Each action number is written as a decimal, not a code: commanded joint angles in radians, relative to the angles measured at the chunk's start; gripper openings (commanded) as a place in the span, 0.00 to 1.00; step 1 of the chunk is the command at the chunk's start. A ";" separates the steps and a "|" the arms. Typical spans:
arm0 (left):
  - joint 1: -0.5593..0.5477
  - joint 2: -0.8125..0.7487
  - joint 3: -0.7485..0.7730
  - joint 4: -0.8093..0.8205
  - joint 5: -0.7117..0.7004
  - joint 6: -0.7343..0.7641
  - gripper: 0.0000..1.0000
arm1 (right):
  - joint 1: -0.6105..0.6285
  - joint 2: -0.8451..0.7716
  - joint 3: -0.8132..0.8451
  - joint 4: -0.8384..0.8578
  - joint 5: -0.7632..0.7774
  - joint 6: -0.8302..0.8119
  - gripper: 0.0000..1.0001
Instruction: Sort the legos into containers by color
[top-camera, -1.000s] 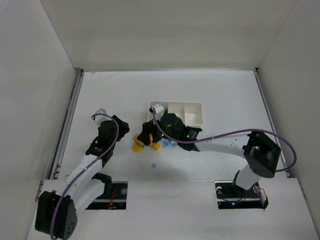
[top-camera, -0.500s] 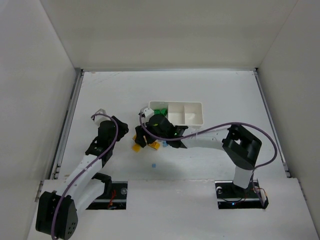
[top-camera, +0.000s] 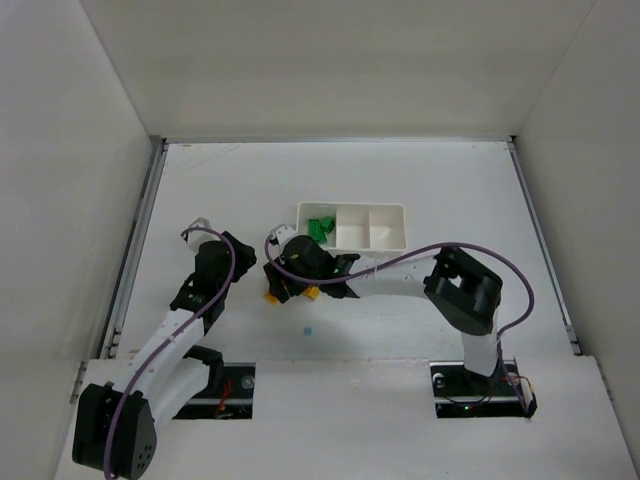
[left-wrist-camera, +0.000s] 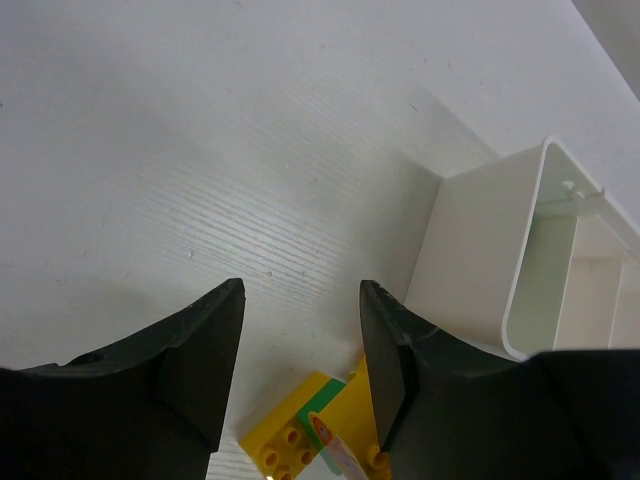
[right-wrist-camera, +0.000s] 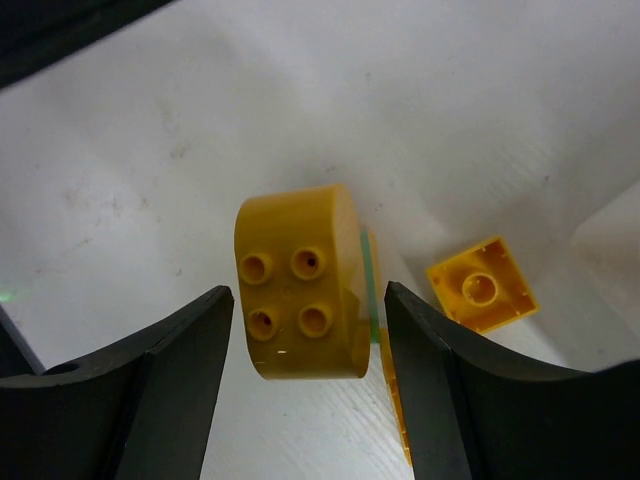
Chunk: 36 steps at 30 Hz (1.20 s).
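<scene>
The white three-compartment tray (top-camera: 387, 209) sits mid-table; green bricks (top-camera: 322, 229) lie in its left compartment. Its end wall shows in the left wrist view (left-wrist-camera: 470, 255). Yellow-orange bricks (top-camera: 272, 294) cluster left-front of the tray. My right gripper (right-wrist-camera: 305, 385) is open right over them, its jaws either side of a rounded yellow-orange brick (right-wrist-camera: 295, 282), not touching it; an upside-down square yellow brick (right-wrist-camera: 482, 284) lies to the right. My left gripper (left-wrist-camera: 300, 375) is open and empty, just left of a yellow brick with a green stripe (left-wrist-camera: 300, 430). A tiny light blue brick (top-camera: 308, 329) lies nearer the front.
White walls enclose the table on three sides. A metal rail (top-camera: 137, 240) runs along the left edge. The right arm's purple cable (top-camera: 420, 255) arcs over the table in front of the tray.
My right gripper has moved down over the yellow bricks, uncovering green bricks in the left compartment. The left arm has stayed put.
</scene>
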 joint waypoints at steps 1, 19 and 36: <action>0.006 -0.019 -0.005 0.001 -0.006 -0.023 0.47 | 0.028 -0.005 0.036 -0.016 0.045 -0.023 0.68; 0.030 -0.059 -0.023 -0.019 -0.006 -0.026 0.48 | 0.096 0.086 0.116 -0.089 0.232 -0.080 0.42; 0.052 -0.127 0.001 -0.007 0.086 -0.037 0.52 | 0.057 -0.158 -0.026 0.032 0.247 0.018 0.15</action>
